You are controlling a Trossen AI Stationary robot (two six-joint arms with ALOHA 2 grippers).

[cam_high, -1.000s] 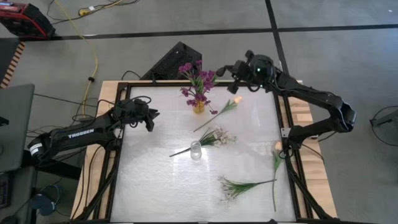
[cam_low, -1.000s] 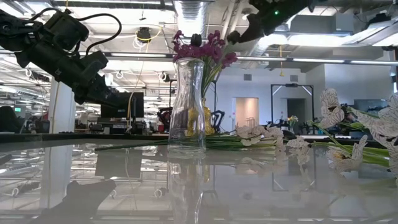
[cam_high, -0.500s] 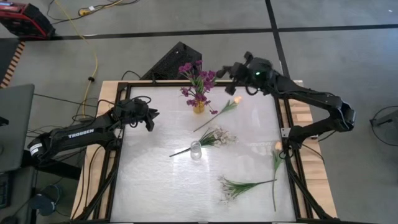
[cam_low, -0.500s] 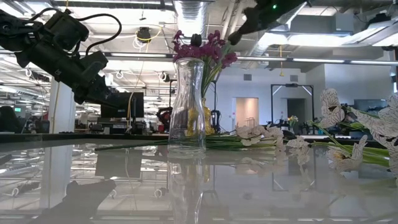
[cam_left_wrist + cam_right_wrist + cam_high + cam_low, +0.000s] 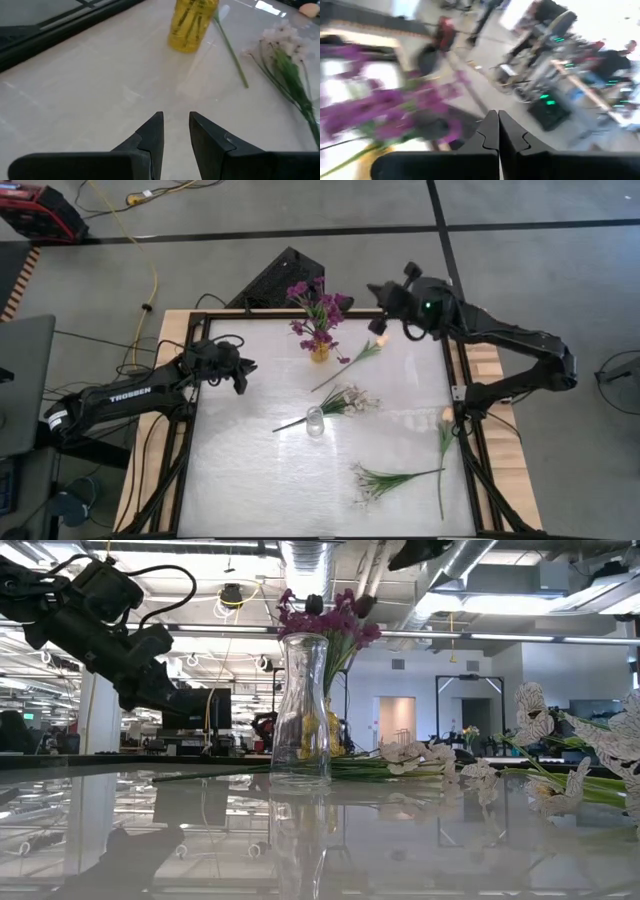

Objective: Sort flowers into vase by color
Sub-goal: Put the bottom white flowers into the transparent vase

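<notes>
A red case and yellow cable lie, seemingly, on the floor.

The left gripper is hovering, fingers slightly apart, facing a yellow vase and white flowers.

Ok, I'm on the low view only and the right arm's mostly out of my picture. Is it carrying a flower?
Observer: No. The right gripper has its jaws shut on nothing, up beside the purple flowers.
Operator: Where's the nearest peach one?
Observer: A peach tulip lies on the table, right of the yellow vase, near that gripper.
Operator: And the left?
Observer: The left gripper hovers empty, jaws slightly apart.
</notes>
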